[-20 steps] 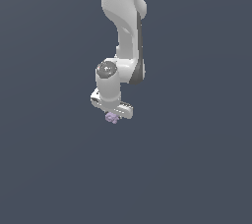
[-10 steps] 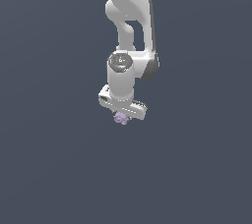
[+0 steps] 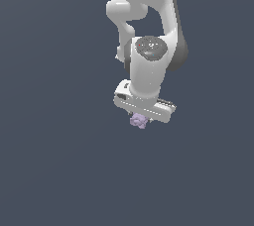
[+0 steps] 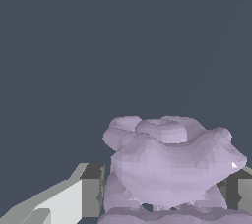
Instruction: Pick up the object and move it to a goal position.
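The object (image 3: 138, 120) is a tiny pale lilac knobbly clump, hanging just under the white robot hand in the exterior view. My gripper (image 3: 140, 120) is shut on it, the hand's body hiding most of the fingers from that camera. In the wrist view the object (image 4: 170, 166) fills the space between two grey fingertips (image 4: 92, 191), one on each side and both pressed against it. The white arm rises above the hand toward the top of the exterior view.
Plain dark grey-blue ground (image 3: 54, 160) surrounds the arm on every side in both views. No other object, container or edge shows.
The arm has moved toward the exterior view's right with the object still held. The wrist has turned and the hand now looks a little larger and nearer.
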Robot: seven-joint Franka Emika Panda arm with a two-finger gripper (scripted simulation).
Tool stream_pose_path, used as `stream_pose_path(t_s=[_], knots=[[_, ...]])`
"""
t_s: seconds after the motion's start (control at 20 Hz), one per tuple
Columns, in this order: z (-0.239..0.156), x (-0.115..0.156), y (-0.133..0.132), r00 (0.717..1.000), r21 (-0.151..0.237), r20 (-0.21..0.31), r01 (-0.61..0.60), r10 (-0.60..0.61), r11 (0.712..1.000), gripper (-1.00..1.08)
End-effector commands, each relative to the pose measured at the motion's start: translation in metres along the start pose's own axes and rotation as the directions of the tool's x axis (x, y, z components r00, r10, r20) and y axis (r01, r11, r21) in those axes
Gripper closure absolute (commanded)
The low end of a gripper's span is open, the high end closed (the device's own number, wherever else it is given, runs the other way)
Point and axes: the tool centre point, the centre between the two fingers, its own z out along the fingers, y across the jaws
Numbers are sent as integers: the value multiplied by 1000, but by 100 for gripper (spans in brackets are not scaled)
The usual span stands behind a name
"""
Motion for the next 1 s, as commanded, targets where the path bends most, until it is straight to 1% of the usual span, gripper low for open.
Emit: stream_pose_path(t_s=[0.0, 0.45, 0.95], knots=[[-16, 4, -18, 1000, -1, 1, -1, 1, 1000, 108], [-62, 18, -69, 1000, 0, 1, -1, 1, 1000, 108], [-97, 29, -109, 1000, 0, 1, -1, 1, 1000, 108]])
